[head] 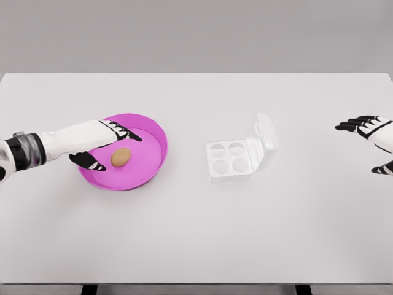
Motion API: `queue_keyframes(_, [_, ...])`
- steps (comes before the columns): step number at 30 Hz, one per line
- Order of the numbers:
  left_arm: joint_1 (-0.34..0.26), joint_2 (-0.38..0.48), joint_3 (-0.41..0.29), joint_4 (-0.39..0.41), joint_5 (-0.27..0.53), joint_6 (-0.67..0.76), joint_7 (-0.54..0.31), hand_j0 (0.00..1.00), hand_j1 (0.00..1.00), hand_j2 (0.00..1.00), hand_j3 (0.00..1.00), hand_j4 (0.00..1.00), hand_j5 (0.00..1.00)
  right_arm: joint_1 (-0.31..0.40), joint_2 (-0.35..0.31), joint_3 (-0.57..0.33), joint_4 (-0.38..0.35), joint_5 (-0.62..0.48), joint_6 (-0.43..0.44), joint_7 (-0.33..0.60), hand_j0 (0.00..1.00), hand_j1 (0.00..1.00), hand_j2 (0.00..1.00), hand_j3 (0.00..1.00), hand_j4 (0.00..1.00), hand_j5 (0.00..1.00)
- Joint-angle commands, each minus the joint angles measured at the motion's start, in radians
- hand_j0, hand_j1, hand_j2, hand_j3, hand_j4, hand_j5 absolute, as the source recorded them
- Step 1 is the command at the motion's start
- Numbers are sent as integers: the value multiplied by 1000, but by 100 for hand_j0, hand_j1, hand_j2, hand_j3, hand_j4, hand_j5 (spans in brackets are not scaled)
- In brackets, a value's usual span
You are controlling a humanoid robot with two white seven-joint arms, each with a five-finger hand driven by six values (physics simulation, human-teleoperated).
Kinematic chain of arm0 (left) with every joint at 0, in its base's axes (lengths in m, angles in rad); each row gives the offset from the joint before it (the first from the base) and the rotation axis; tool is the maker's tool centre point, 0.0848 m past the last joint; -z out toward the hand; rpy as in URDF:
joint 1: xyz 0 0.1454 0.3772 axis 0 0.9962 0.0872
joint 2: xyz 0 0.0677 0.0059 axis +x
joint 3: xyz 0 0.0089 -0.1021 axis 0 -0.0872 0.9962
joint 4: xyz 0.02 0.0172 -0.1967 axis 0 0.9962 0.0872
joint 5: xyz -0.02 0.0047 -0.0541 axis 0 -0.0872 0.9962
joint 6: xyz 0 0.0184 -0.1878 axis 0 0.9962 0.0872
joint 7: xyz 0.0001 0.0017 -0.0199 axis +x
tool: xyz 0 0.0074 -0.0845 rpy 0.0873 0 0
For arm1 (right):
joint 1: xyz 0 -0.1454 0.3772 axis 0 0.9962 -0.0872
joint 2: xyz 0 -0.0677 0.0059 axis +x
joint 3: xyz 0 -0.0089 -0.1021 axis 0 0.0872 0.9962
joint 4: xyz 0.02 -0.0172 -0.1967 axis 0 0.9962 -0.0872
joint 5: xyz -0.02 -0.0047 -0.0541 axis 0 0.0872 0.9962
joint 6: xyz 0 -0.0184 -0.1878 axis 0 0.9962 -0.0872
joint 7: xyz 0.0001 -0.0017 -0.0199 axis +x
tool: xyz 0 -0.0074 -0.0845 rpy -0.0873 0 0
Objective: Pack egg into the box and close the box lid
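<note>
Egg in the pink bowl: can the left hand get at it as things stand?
Probably yes. The left hand is already over the pink bowl, fingers spread on either side of the egg, not yet closed on it. The egg lies alone in the bowl, and nothing sits between it and the fingers.

On the left, the left hand (101,146) reaches into a pink bowl (155,138), fingers spread around a brown egg (121,157). In the middle sits an open egg box (241,152). The right hand (374,138) waits far right, fingers spread.
</note>
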Motion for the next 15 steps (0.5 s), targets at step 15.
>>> queue_keyframes(15, [-3, -56, -14, 47, -44, 5, 0, 89, 89, 89, 89, 89, 89, -20, 3, -1, 21, -11, 3, 0, 100, 100, 100, 100, 100, 100])
